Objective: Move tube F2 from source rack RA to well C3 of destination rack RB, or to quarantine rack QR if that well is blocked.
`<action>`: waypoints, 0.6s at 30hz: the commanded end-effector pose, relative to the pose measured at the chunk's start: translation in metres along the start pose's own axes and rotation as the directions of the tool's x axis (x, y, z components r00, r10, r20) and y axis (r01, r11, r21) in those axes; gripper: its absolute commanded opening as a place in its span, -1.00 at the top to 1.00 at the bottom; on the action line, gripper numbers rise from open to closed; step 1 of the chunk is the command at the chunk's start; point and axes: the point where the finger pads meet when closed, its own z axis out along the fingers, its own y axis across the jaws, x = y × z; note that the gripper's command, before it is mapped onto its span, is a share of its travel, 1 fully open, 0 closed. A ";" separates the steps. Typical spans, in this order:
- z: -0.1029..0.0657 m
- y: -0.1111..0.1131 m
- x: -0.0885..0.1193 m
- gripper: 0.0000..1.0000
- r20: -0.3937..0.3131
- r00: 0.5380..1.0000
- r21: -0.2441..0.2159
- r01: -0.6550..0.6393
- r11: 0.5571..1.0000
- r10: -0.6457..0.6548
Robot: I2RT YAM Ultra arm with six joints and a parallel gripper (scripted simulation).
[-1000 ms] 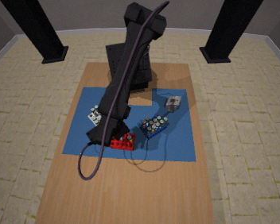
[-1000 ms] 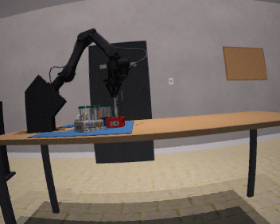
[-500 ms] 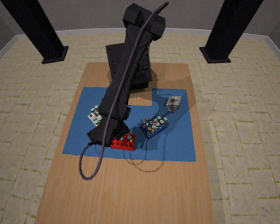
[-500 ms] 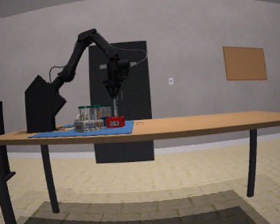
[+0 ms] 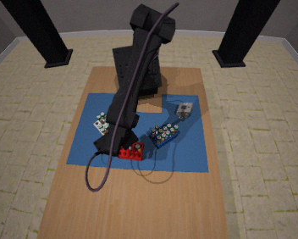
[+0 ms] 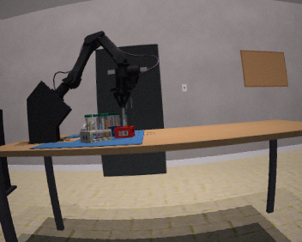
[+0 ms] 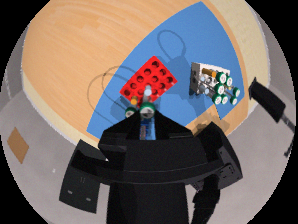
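My gripper (image 6: 123,105) (image 7: 147,113) is shut on a green-capped tube (image 6: 123,115) (image 7: 147,110), which hangs upright with its lower end over or at the near part of the red rack QR (image 5: 131,156) (image 6: 130,130) (image 7: 173,80). Whether its tip is inside a well cannot be told. Another capped tube (image 7: 130,112) with orange content is just beside it. The white rack RB (image 5: 96,124) (image 6: 90,137) (image 7: 194,82) holds several green-capped tubes. The blue rack RA (image 5: 166,141) holds several tubes. The arm hides the gripper in the top view.
A grey box (image 5: 184,108) with a dark top stands on the blue mat (image 5: 80,148), toward the base, beyond the blue rack. The red rack sits between the white and blue racks, nearer the mat's far edge from the base. No lit lamp can be made out.
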 end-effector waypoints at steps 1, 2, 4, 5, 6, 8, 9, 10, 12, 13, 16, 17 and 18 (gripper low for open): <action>0.005 -0.003 -0.004 1.00 0.016 1.000 0.007 -0.006 1.000 0.005; 0.005 -0.003 -0.004 1.00 0.016 1.000 0.007 -0.006 1.000 0.005; 0.002 -0.002 -0.002 1.00 0.023 1.000 0.001 0.000 1.000 0.000; 0.003 -0.002 -0.002 1.00 0.021 1.000 0.000 0.000 1.000 0.000; 0.003 0.002 -0.004 1.00 0.024 1.000 -0.004 0.003 1.000 -0.003; 0.007 0.000 -0.002 1.00 0.014 1.000 0.002 0.001 1.000 -0.001; 0.009 -0.004 -0.001 1.00 0.009 1.000 0.009 -0.005 1.000 0.005; 0.010 -0.006 -0.001 1.00 0.010 1.000 0.013 -0.009 1.000 0.009; 0.008 -0.002 -0.003 1.00 0.017 1.000 0.004 -0.003 1.000 0.003; 0.007 0.002 -0.006 1.00 0.023 1.000 -0.003 0.002 1.000 -0.002; 0.012 -0.004 -0.001 1.00 0.011 1.000 0.008 -0.004 1.000 0.004; 0.013 -0.005 0.000 1.00 0.008 1.000 0.011 -0.006 1.000 0.006; 0.014 -0.006 0.000 1.00 0.007 1.000 0.012 -0.007 1.000 0.007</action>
